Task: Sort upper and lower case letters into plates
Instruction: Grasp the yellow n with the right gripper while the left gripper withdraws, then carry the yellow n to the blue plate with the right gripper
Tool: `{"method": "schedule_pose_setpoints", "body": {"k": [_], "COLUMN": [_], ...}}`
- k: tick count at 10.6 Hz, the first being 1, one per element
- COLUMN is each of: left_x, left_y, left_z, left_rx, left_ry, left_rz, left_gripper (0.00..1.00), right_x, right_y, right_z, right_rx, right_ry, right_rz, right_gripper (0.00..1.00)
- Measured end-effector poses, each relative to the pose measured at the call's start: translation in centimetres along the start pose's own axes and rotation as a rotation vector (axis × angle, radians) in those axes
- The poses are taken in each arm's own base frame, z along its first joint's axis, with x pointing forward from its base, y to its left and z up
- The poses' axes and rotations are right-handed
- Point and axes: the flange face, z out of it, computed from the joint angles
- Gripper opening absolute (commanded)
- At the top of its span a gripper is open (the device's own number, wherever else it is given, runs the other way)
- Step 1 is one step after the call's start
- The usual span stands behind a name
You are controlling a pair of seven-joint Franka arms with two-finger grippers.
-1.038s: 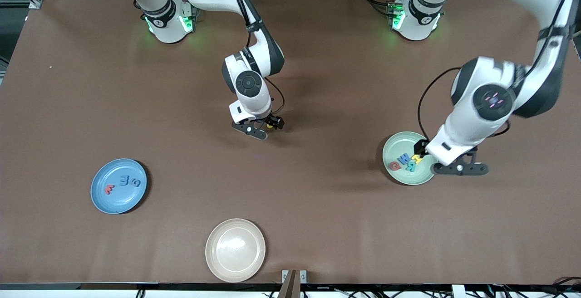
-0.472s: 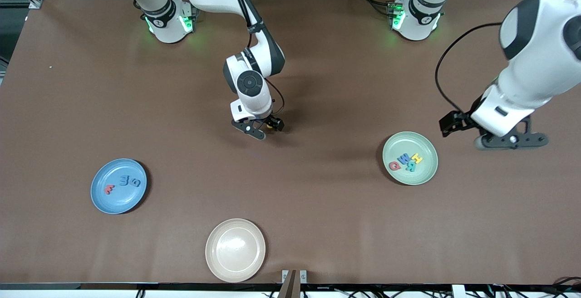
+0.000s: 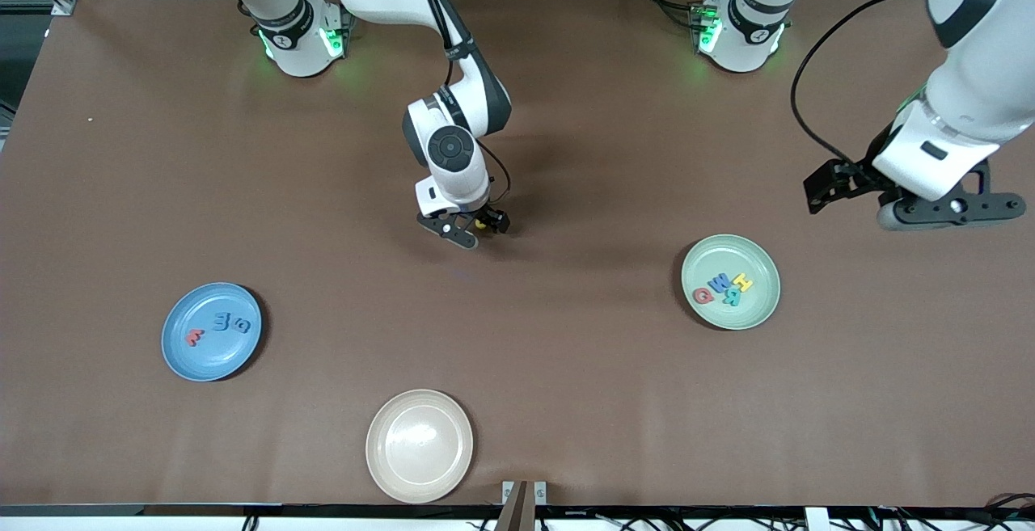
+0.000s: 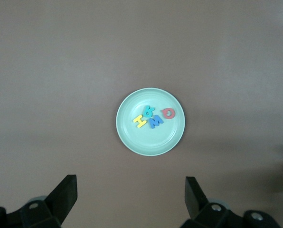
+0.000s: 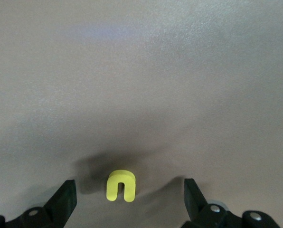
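A small yellow letter lies on the table right under my right gripper, also seen as a yellow speck. My right gripper is low over it and open, a finger standing apart on each side. The pale green plate holds a red letter, a blue one, a teal one and a yellow one. My left gripper hangs open and empty high beside that plate. The blue plate carries three letters.
An empty cream-beige plate sits near the table edge closest to the front camera. The brown table is bare between the plates. The two arm bases stand along the edge farthest from the camera.
My left gripper has risen from the green plate and swung off toward the left arm's end of the table, leaving the yellow letter in the plate. The right gripper barely shifted.
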Motion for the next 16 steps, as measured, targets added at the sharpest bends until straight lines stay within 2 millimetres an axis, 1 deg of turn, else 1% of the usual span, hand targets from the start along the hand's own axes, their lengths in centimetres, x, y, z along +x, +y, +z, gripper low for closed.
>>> {"method": "schedule_pose_setpoints", "body": {"k": [1,2,3,4,6,8,10,11,12,13,14,15,16], "left_x": [-0.3,-0.5,-0.8,-1.1,-1.5,-1.5,-1.4,-1.4,-1.4,-1.4,-1.4,-1.4,-1.4], "left_y": [-0.3,-0.5,-0.5,-0.4,-0.4,-1.6,-2.2,-2.2,-2.2,-2.3,-2.4,-2.5,-2.4], "left_z": [-0.5,-1.5,-2.5,-3.3,-4.0,-4.2,-4.2,-4.2,-4.3,-4.3,-4.4,-4.4,-4.4], "left_rx": [0.001,-0.007,-0.022,-0.03,-0.028,-0.024,-0.023,-0.026,-0.029,-0.031,-0.033,-0.035,-0.037], "left_ry": [-0.01,-0.019,-0.027,-0.033,-0.051,-0.063,-0.063,-0.063,-0.062,-0.064,-0.065,-0.066,-0.065], "left_rz": [-0.006,-0.01,-0.013,-0.011,0.031,0.052,0.048,0.05,0.055,0.056,0.057,0.057,0.059], "left_gripper": [1.0,1.0,1.0,1.0,1.0,1.0,1.0,1.0,1.0,1.0,1.0,1.0,1.0], "right_x": [0.0,0.0,-0.1,-0.2,-0.7,-0.8,-0.8,-0.7,0.2,2.5,5.9,9.9,13.9], "right_y": [0.0,0.0,-0.1,-0.3,-0.8,-0.9,-0.9,-1.0,-1.1,-0.8,0.2,1.8,3.8], "right_z": [0.0,0.1,0.1,0.2,0.0,-0.2,-0.2,-0.4,-1.0,-2.2,-3.8,-5.8,-7.9], "right_rx": [0.0,0.0,0.003,0.015,0.035,0.037,0.038,0.044,0.056,0.069,0.075,0.077,0.071], "right_ry": [0.0,0.0,0.004,0.011,0.02,0.019,0.02,0.023,0.03,0.032,0.027,0.025,0.028], "right_rz": [0.0,0.0,-0.001,-0.005,-0.015,-0.016,-0.017,-0.023,-0.036,-0.061,-0.092,-0.127,-0.165], "right_gripper": [0.51,0.07,0.0,0.0,0.0,0.0,0.0,0.0,0.0,0.0,0.0,0.0,0.0]}}
